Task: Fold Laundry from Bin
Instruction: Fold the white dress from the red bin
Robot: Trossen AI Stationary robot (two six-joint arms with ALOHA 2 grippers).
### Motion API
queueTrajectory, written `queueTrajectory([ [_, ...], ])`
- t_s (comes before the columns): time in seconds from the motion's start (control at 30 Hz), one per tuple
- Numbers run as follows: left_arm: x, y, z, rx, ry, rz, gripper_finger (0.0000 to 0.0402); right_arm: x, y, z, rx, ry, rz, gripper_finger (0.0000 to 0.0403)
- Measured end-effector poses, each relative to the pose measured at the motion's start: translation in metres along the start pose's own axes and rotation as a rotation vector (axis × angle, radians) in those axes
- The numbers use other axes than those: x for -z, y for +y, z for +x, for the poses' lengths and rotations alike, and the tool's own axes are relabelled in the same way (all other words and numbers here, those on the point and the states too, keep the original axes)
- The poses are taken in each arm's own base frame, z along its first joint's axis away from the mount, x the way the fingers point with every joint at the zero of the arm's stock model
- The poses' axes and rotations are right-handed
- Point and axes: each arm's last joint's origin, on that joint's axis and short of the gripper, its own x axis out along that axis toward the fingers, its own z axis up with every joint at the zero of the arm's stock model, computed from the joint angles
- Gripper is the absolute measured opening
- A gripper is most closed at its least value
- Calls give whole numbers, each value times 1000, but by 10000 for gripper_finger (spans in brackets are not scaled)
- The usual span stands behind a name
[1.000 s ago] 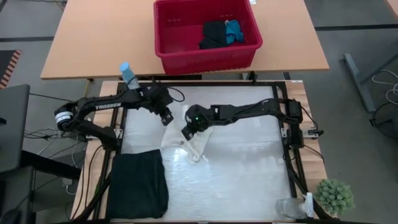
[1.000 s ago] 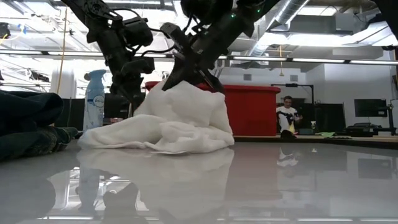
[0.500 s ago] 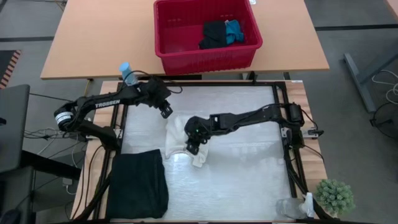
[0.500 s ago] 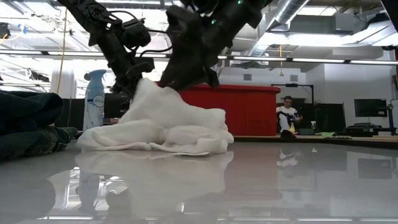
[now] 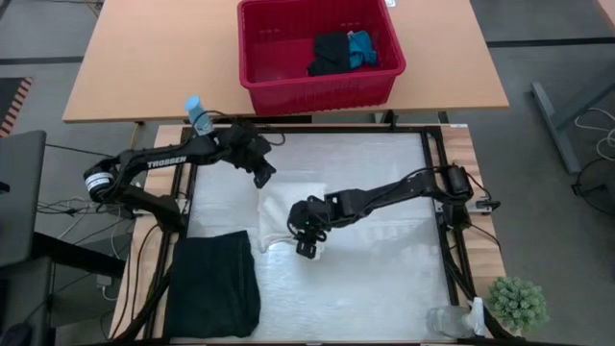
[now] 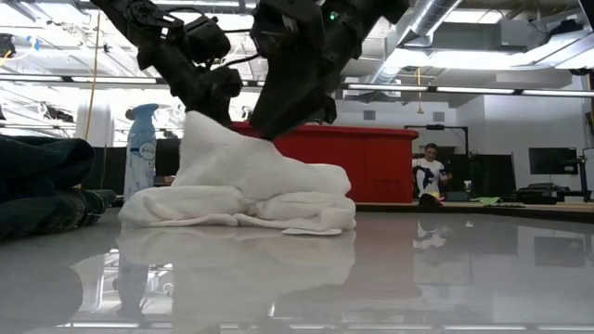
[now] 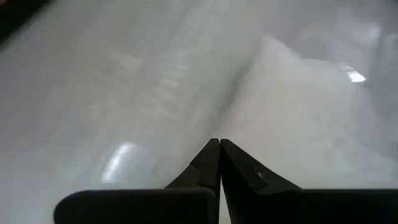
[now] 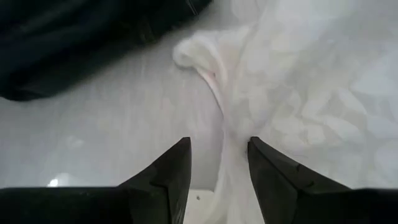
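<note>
White crinkled garment (image 5: 284,206) lies bunched mid-table between the arms, its near corner running between the parted fingers of the right gripper (image 5: 306,242), while the left gripper (image 5: 261,176), pinched shut, hovers at its far corner.

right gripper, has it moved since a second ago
Yes. In the high view the right gripper has gone farther from the red bin, toward the folded black garment, over the white cloth.

Glossy white table (image 5: 384,279): white garment (image 5: 283,207), folded black garment (image 5: 213,284).
</note>
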Motion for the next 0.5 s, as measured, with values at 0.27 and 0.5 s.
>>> queueTrajectory([
  [0.27, 5, -31, 8, 195, 46, 79, 0, 6, 9, -3, -4, 33, -2, 182],
  [0.5, 21, -55, 12, 179, 157, 134, 0, -12, 11, -26, -13, -7, 6, 177],
])
